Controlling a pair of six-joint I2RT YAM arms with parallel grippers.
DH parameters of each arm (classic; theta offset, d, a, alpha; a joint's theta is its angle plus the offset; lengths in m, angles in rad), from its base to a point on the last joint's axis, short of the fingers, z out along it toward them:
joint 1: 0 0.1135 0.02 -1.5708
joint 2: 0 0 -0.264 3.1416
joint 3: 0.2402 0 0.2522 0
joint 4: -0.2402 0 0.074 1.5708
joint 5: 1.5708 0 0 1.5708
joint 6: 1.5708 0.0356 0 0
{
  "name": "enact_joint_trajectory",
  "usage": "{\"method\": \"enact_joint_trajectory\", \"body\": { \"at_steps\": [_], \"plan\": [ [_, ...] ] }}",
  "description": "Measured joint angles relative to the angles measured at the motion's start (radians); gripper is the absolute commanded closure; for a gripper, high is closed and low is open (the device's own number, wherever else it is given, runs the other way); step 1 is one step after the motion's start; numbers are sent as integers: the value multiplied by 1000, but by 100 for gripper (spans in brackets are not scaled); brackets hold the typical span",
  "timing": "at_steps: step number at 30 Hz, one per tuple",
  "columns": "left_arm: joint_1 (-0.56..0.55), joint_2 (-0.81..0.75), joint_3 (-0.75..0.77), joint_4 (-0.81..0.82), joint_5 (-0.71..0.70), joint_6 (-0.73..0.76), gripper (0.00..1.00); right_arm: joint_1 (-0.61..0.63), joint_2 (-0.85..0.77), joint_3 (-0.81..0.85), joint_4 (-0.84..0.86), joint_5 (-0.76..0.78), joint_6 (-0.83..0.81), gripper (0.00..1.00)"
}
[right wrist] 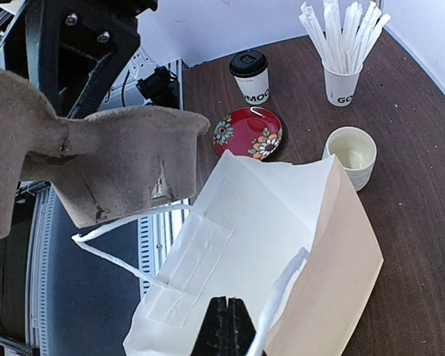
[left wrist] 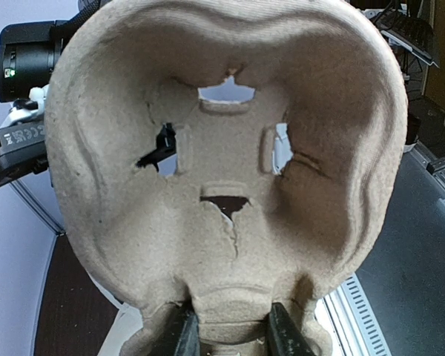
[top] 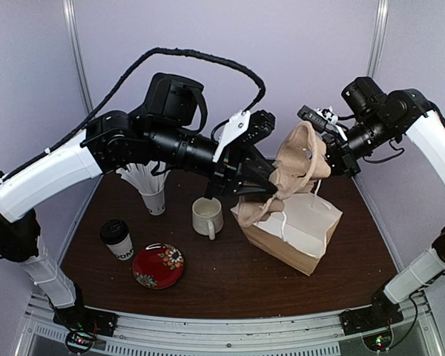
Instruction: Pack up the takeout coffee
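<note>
Red plate sits nearest the front edge of the table. Takeout coffee, lidded, stands upright at the plate's 10 o'clock, just beside it. Paper bag lies at the plate's 3 o'clock, with the right gripper closed on its rim. Above the bag, the left gripper is clamped on a pulp cup carrier.

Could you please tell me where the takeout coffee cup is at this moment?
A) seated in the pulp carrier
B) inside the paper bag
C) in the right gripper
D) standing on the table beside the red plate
D: the lidded coffee cup stands on the table beside the red plate; the left gripper holds the carrier, the right gripper the paper bag.
</note>
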Motion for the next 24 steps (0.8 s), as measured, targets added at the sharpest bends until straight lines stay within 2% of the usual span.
{"method": "enact_joint_trajectory", "body": {
  "at_steps": [5,13,24],
  "plan": [
    [0,-19,-1,13,-1,1,76,0,23,57,-50,3,-69,100],
    [0,-47,3,32,11,7,75,0,66,60,-118,-16,-158,100],
    [-7,-3,23,107,64,6,76,16,75,60,-142,-39,-181,100]
  ]
}}
